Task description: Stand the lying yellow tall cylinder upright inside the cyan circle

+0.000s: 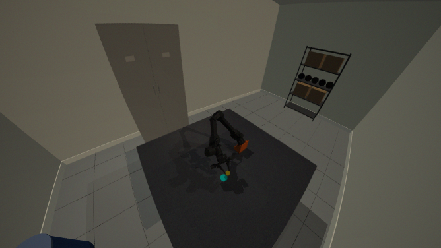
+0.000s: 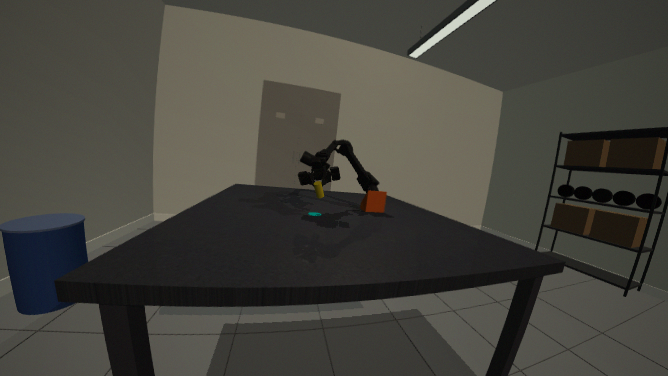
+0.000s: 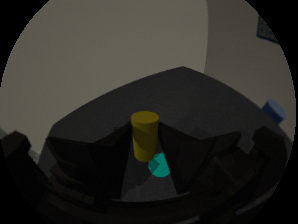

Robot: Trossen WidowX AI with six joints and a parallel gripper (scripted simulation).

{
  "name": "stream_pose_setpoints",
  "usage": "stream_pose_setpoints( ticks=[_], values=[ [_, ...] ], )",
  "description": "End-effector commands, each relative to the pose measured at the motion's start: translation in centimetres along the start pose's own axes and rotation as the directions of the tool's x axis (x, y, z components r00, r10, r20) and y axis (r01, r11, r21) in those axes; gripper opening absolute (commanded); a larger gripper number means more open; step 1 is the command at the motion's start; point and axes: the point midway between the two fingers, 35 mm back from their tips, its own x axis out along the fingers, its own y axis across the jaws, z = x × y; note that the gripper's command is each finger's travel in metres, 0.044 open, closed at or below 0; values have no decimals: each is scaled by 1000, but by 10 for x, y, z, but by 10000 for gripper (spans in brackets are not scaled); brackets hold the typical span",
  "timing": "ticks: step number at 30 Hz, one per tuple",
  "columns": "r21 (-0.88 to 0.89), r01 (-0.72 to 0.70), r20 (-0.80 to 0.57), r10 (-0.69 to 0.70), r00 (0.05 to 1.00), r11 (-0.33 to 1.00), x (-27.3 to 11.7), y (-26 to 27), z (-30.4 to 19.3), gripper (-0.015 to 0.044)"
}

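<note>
the black two-fingered pincer (image 1: 225, 167) (image 2: 319, 181) (image 3: 144, 125) was clamped on the yellow tall cylinder (image 1: 228, 173) (image 2: 319, 190) (image 3: 145, 137), above the dark table (image 1: 198, 211) (image 2: 300, 270) (image 3: 175, 90). long axis: near vertical, slightly tilted. the flat cyan circle (image 1: 223, 178) (image 2: 314, 214) (image 3: 159, 166) lay below, offset to one side; judged correction: shift over it, straighten, then lower.

The tall cylinder (image 1: 228, 173) (image 2: 319, 190) (image 3: 145, 137) is of yellow colour, the flat circle (image 1: 223, 178) (image 2: 314, 214) (image 3: 159, 166) is cyan, and the worktop (image 1: 211, 211) (image 2: 300, 260) (image 3: 165, 95) is dark grey.
</note>
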Motion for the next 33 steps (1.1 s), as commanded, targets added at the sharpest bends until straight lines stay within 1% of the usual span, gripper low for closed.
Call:
stream_pose_setpoints(
  ticks=[1, 33],
  values=[
    [-16, 8, 35, -7, 999, 1000, -4, 0, 3, 105],
    [-115, 85, 245, -55, 968, 990, -23, 1, 1, 105]
  ],
)
